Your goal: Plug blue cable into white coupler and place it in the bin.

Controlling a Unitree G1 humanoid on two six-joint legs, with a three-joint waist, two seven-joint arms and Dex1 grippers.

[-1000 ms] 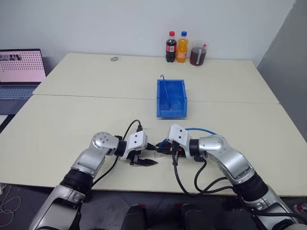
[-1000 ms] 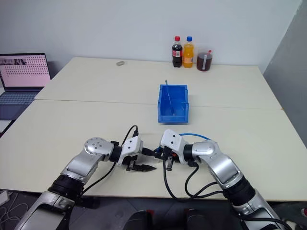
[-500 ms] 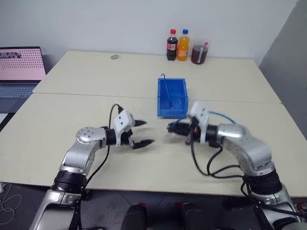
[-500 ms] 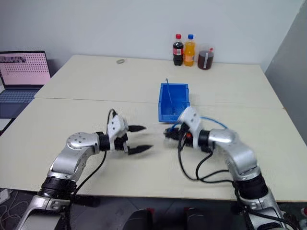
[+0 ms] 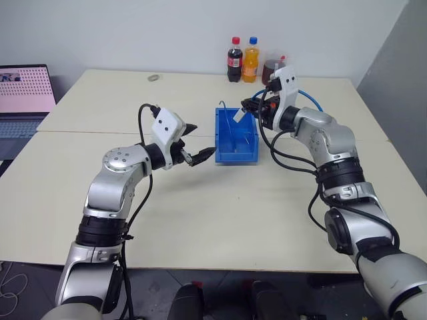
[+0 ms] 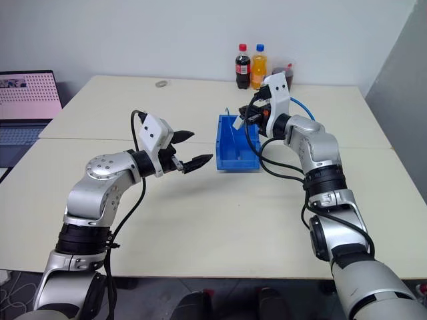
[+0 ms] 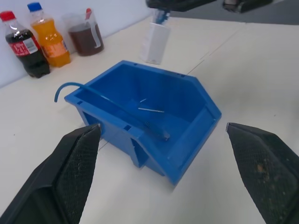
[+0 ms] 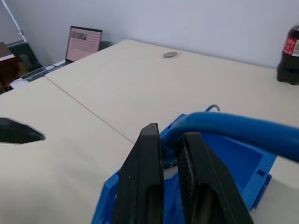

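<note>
- Right gripper (image 5: pixel 248 105) jaws clamp the blue cable (image 8: pixel 233 125), white coupler (image 7: pixel 155 43) hanging plugged on, now lifted from the surface to above the bin (image 5: pixel 223 157).
- Left gripper (image 6: pixel 189 149) jaws have spread wide, empty; only the drop remains.

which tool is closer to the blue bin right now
Right. The right tool hangs just above the bin by its far rim, shut on the blue cable with the white coupler dangling over the bin. The left tool is open, beside the bin's left wall.
</note>
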